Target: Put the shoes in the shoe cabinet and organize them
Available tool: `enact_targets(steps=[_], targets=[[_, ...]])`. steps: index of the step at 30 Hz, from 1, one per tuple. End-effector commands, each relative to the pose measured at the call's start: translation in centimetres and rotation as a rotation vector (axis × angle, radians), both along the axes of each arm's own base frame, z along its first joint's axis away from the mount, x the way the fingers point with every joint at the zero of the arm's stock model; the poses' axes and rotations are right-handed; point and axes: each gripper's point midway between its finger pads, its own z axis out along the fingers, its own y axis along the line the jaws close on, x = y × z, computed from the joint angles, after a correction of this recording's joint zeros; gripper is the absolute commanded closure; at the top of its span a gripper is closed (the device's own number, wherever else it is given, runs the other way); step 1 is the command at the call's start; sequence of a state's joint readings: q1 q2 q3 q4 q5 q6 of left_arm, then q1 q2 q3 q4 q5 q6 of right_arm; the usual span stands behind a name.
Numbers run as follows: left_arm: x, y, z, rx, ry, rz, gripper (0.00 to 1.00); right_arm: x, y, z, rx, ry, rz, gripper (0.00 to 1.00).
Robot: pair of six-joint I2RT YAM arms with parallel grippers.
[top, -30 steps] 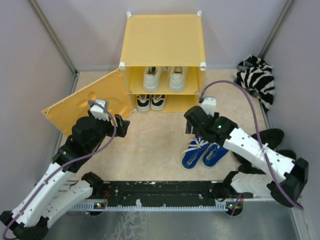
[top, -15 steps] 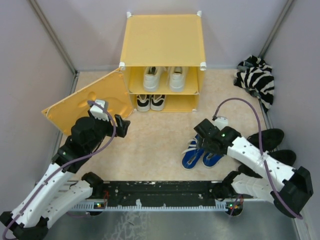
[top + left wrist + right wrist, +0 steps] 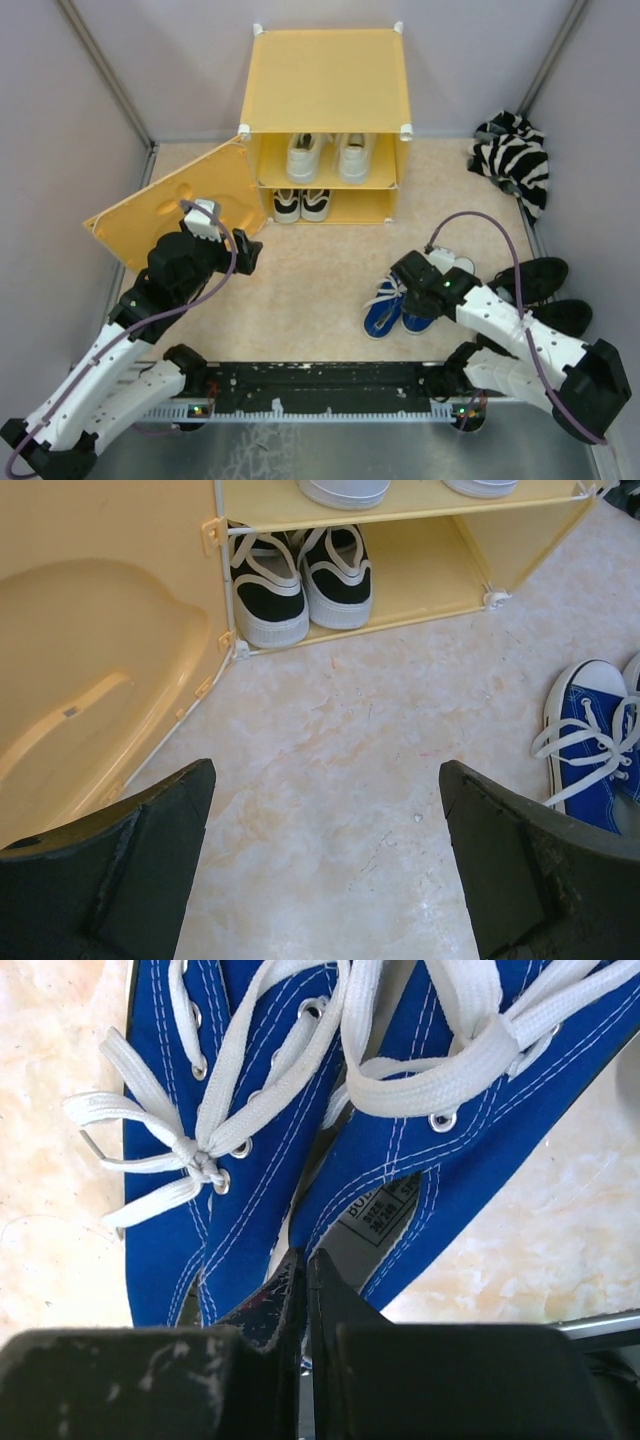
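Top view: shoe cabinet [image 3: 325, 80] at the middle of the far edge, hinged door [image 3: 180, 205] swung open toward the left edge; white sneakers [image 3: 325, 155] on the upper shelf, black-and-white sneakers [image 3: 265, 595] on the lower, at its left side. Blue sneakers [image 3: 383, 312] on the worktop right of centre, toward the near edge, partly covered by the right arm. Only in the right wrist view: right gripper [image 3: 305, 1290] closed to a thin slit, pinching the blue pair where the two inner collars meet. Only in the left wrist view: left gripper [image 3: 325, 870] spread wide, empty, above bare worktop before the cabinet's lower left corner. From above alone: black shoes [image 3: 540, 280] and striped cloth [image 3: 515, 155] along the right edge
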State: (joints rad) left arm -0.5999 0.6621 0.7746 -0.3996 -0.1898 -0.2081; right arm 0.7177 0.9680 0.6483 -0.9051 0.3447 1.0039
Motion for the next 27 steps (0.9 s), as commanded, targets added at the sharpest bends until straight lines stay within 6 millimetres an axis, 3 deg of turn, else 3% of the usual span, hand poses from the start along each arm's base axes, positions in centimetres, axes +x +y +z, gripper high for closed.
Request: enact_targets(steps=[1, 4, 9, 16, 17, 20, 22, 27], targets=[[0.1, -0.6, 0.4, -0.026, -0.018, -0.021, 0.01, 1.2, 0.3, 1.9, 0.033, -0.081, -0.002, 1.0], [0.1, -0.7, 0.5, -0.027, -0.019, -0.024, 0.01, 1.0, 0.7, 2.7, 0.048, -0.078, 0.025, 1.0], [-0.1, -0.5, 0.7, -0.027, -0.019, -0.023, 0.01, -0.6, 3.0, 3.7, 0.088, -0.064, 0.061, 1.0], [-0.4, -0.4, 0.5, -0.038, -0.017, -0.021, 0.01, -2.1, 4.7, 1.4, 0.109, -0.024, 0.083, 1.0], [-0.4, -0.4, 0.5, -0.037, -0.015, -0.022, 0.01, -2.1, 4.6, 1.3, 0.112, -0.027, 0.073, 0.96], [-0.5, -0.2, 0.7, -0.036, -0.017, -0.017, 0.01, -1.9, 4.2, 2.0, 0.123, -0.051, 0.036, 0.64], [-0.5, -0.1, 0.9, -0.039, -0.026, -0.013, 0.01, -1.8, 4.0, 2.6, 0.141, -0.073, 0.014, 0.5], [-0.5, -0.4, 0.8, -0.041, -0.024, -0.026, 0.01, -1.7, 5.2, 2.9, 0.247, -0.097, -0.008, 0.48]])
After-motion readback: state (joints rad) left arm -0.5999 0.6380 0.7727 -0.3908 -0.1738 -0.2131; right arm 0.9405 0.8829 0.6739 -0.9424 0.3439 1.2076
